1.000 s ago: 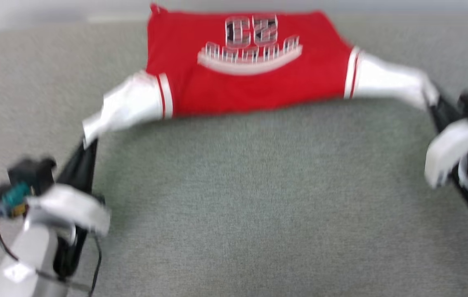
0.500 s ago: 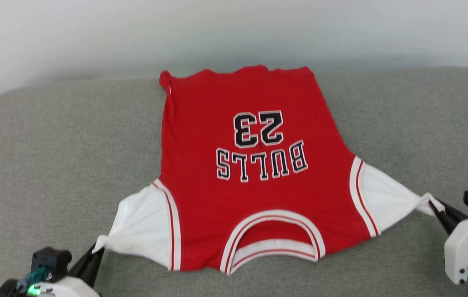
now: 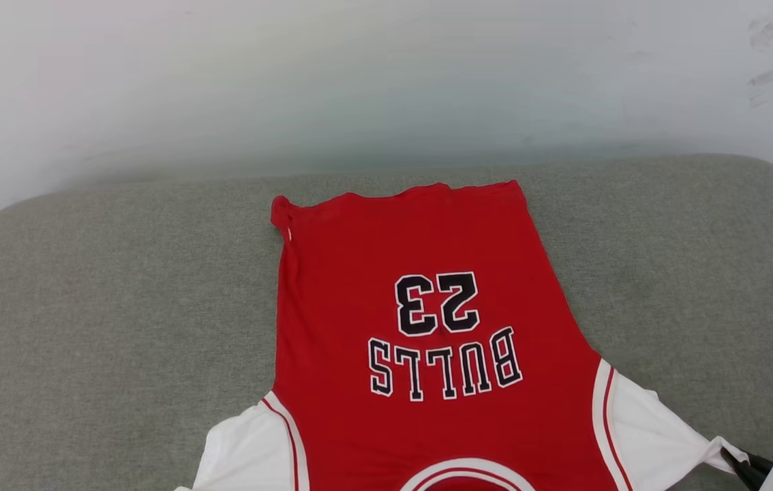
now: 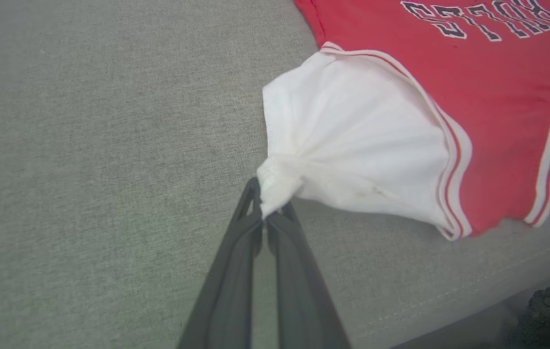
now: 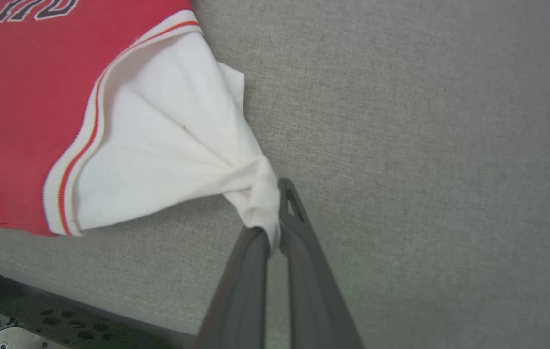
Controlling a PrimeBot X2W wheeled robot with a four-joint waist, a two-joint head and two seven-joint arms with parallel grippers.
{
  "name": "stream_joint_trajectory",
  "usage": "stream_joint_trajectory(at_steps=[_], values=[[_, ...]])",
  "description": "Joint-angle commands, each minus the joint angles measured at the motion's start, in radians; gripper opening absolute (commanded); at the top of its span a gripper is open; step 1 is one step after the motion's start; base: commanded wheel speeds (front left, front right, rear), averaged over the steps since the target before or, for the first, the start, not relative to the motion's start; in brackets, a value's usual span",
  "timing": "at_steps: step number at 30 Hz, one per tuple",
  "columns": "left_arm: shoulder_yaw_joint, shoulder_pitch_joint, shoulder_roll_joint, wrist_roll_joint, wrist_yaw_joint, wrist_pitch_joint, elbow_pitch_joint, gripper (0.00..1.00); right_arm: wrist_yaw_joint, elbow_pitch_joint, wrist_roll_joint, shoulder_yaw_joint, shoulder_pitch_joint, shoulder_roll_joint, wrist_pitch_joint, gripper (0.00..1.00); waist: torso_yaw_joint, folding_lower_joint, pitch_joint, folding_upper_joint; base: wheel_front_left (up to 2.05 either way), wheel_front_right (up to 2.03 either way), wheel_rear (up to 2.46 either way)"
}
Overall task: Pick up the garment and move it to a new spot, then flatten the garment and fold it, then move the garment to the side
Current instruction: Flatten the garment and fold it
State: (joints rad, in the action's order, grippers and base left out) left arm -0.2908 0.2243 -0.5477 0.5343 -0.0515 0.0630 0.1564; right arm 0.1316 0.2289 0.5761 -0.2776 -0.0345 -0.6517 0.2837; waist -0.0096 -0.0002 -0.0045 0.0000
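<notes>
The garment [image 3: 420, 368] is a red jersey with white sleeves and black lettering, spread face up on the grey cushion [image 3: 100, 320], its collar toward me. Its hem lies near the cushion's far edge. In the left wrist view my left gripper [image 4: 267, 211] is shut on the bunched tip of one white sleeve [image 4: 347, 145]. In the right wrist view my right gripper [image 5: 275, 218] is shut on the tip of the other white sleeve [image 5: 158, 140]. Both sleeves are pulled taut outward. The right gripper [image 3: 744, 467] also shows at the head view's lower right corner.
A pale wall [image 3: 386, 82] rises behind the cushion. The cushion's front edge [image 5: 86, 286] lies close below both sleeves, with dark robot parts [image 5: 23, 320] beyond it. Bare cushion stretches to the left and right of the jersey.
The head camera has tilted up, so the jersey sits lower in view and the wall shows. Over the second, the jersey has been drawn toward me; both grippers stay shut on the sleeves.
</notes>
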Motion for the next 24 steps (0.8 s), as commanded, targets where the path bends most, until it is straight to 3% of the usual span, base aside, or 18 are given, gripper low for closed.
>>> stream_joint_trajectory(at_steps=[1,4,5,6,12,17,24], values=[[-0.007,0.021,0.004,0.008,0.003,-0.009,-0.019,0.00,-0.002,-0.011,0.005,0.012,-0.022,0.000,0.015,0.00,0.002,0.0002,0.001,0.0000,0.00,0.00,0.00],[-0.014,0.028,0.005,0.015,0.002,-0.020,-0.045,0.00,-0.002,-0.022,0.024,0.027,-0.031,0.013,0.052,0.00,0.005,0.0002,0.004,0.0000,0.00,0.00,0.00],[-0.020,0.032,0.006,0.019,-0.003,-0.024,-0.054,0.00,-0.002,-0.028,0.032,0.034,-0.030,0.014,0.065,0.37,0.007,0.0002,0.006,0.0000,0.00,0.00,0.00],[-0.032,0.035,0.004,0.025,-0.017,-0.031,-0.066,0.00,-0.002,-0.034,0.041,0.045,-0.029,0.017,0.074,1.00,0.010,0.0002,0.008,0.0000,0.00,0.00,0.00],[-0.054,0.034,-0.021,0.016,-0.031,-0.051,-0.128,0.00,-0.001,-0.114,0.093,0.104,-0.005,0.007,0.154,1.00,0.039,0.0002,0.041,0.0000,0.00,0.00,0.00],[-0.072,0.012,-0.029,0.025,-0.042,-0.071,-0.226,0.00,-0.001,-0.210,0.110,0.188,0.075,0.041,0.243,1.00,0.077,0.0002,0.105,0.0000,0.00,0.00,0.00],[-0.098,-0.036,-0.040,0.011,-0.050,-0.104,-0.337,0.00,-0.001,-0.263,0.092,0.265,0.281,0.089,0.422,1.00,0.154,0.0002,0.221,0.0000,0.00,0.00,0.00]])
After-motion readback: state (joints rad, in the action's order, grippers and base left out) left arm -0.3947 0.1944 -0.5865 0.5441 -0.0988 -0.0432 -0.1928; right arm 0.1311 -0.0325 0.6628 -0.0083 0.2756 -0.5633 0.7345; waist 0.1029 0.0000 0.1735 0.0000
